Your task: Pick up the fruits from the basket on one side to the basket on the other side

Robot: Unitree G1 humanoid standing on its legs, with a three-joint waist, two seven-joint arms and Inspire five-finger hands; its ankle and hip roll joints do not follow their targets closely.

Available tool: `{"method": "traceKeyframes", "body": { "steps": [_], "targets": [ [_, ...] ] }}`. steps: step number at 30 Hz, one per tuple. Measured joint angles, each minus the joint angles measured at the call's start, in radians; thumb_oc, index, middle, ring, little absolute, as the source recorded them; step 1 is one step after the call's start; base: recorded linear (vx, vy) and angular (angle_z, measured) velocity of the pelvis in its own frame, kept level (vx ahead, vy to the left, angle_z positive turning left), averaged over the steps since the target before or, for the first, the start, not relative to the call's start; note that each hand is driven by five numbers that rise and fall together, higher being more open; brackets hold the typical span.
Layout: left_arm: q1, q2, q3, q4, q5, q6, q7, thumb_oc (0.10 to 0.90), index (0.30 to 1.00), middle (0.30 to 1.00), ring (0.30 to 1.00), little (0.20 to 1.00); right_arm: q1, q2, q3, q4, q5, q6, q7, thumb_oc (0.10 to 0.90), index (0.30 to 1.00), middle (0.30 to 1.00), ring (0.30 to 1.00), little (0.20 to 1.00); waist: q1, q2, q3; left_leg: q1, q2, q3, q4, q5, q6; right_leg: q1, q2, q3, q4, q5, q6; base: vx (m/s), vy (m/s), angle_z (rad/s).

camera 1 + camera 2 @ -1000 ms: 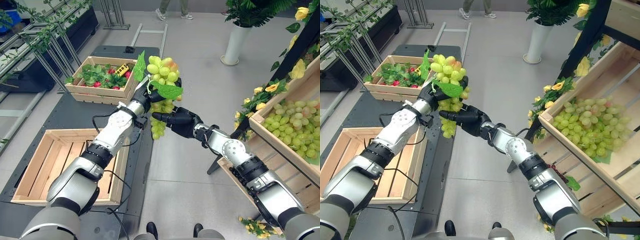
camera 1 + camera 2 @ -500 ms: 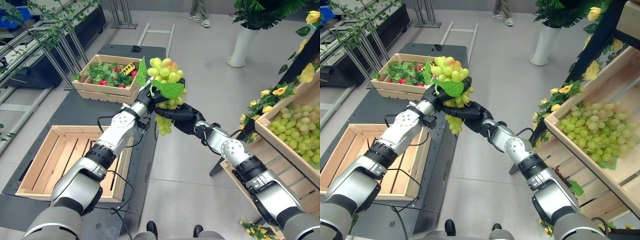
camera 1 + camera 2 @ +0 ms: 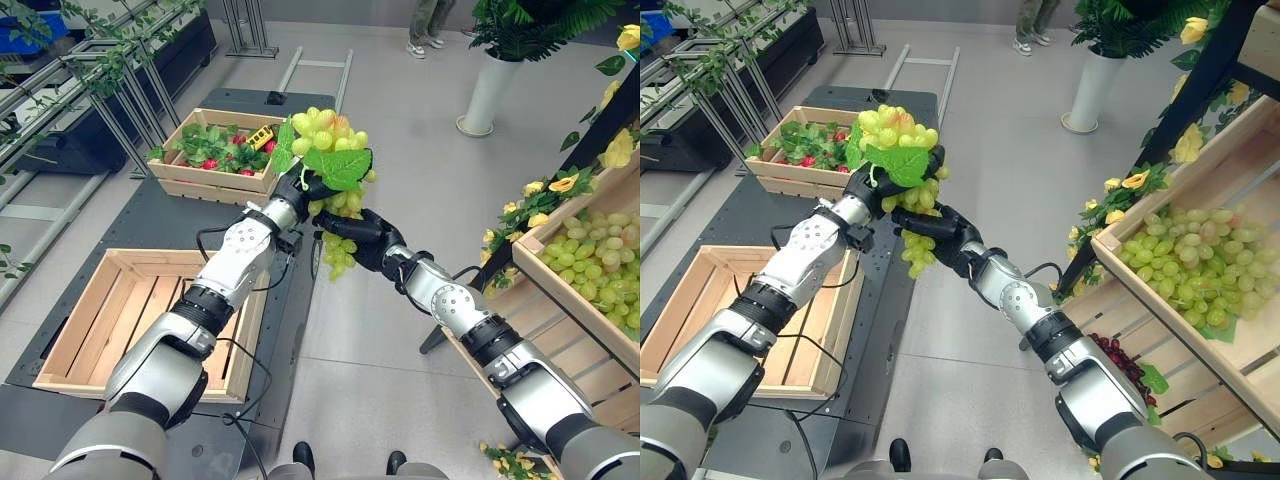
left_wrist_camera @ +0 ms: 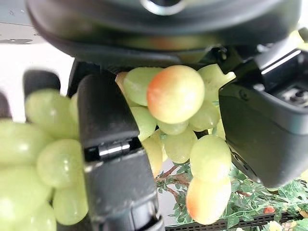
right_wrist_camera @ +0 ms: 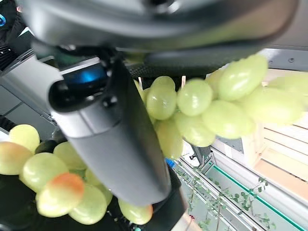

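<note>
Both hands meet in mid-air between the crates: the left hand curls its fingers round the grape bunch from above, while the right hand is closing on it below, apparently for a handover.

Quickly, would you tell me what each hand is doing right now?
Left hand: shut on the grape bunch.
Right hand: closing on the same grape bunch.

A bunch of green grapes with leaves hangs in mid-air above the floor, between the empty wooden crate and the grape-filled crate, a few perhaps blushing orange.
</note>
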Motion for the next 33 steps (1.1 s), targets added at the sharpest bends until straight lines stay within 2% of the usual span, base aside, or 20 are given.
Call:
{"method": "traceKeyframes", "body": {
  "steps": [2,8,14,18,21,28,33],
  "targets": [
    [-0.005,-0.013,-0.004,-0.002,0.04,0.0,0.004,0.8,0.9,0.9,0.9,0.9,0.0,-0.002,-0.005,0.017,0.0,-0.023,-0.011,0.4,0.3,0.3,0.3,0.3,0.001,0.0,0.0,0.0,0.0,0.0,0.0,0.0,0.0,0.0,0.0,0.0,0.0,0.0,0.0,0.0,0.0,0.0],
    [-0.024,-0.001,-0.052,0.0,0.261,-0.003,0.046,0.8,0.9,0.9,0.9,0.9,0.0,-0.016,-0.007,0.017,0.0,-0.03,-0.017,0.4,0.3,0.3,0.3,0.3,-0.003,0.0,0.0,0.0,0.0,0.001,0.0,0.0,0.0,-0.001,0.0,0.002,0.0,0.0,0.0,0.0,0.0,0.0],
    [-0.107,0.09,-0.173,-0.01,0.433,-0.035,0.003,0.8,0.9,0.9,0.9,0.9,0.0,-0.041,-0.009,0.018,0.001,-0.043,-0.018,0.4,0.3,0.3,0.3,0.3,-0.006,0.001,-0.001,0.0,0.0,0.002,0.0,0.0,0.0,-0.001,-0.001,0.004,0.0,0.0,0.0,0.0,0.0,0.0],
    [-0.159,0.147,-0.237,-0.019,0.485,-0.049,-0.038,0.8,0.9,0.9,0.9,0.9,0.0,-0.043,-0.009,0.02,0.001,-0.044,-0.018,0.4,0.3,0.3,0.3,0.3,-0.006,0.002,-0.001,0.0,0.0,0.002,0.0,0.0,0.0,-0.001,-0.002,0.004,0.0,0.0,0.0,0.0,0.0,0.0],
    [-0.179,0.165,-0.251,-0.024,0.507,-0.058,-0.056,0.8,0.9,0.9,0.9,0.9,0.0,-0.042,-0.009,0.02,0.001,-0.044,-0.018,0.4,0.3,0.3,0.3,0.3,-0.005,0.002,-0.002,0.0,0.0,0.002,0.0,0.0,0.0,-0.001,-0.002,0.004,0.0,0.0,0.0,0.0,0.0,0.0],
    [-0.232,0.229,-0.299,-0.047,0.619,-0.157,-0.045,0.8,0.9,0.9,0.9,0.9,0.0,-0.044,-0.008,0.021,0.001,-0.044,-0.016,0.4,0.3,0.3,0.3,0.3,-0.006,0.003,-0.002,0.0,0.0,0.002,0.0,0.0,0.0,-0.002,-0.002,0.004,0.0,0.0,0.0,0.0,0.0,0.0],
    [-0.248,0.28,-0.328,-0.093,0.643,-0.197,-0.036,0.8,0.9,0.9,0.9,0.9,0.0,-0.056,-0.008,0.021,0.001,-0.044,-0.015,0.4,0.3,0.3,0.3,0.3,-0.006,0.004,-0.003,0.0,0.0,0.003,0.0,0.0,0.0,-0.002,-0.003,0.005,0.0,0.0,0.0,0.0,0.0,0.0]
  ]
}}
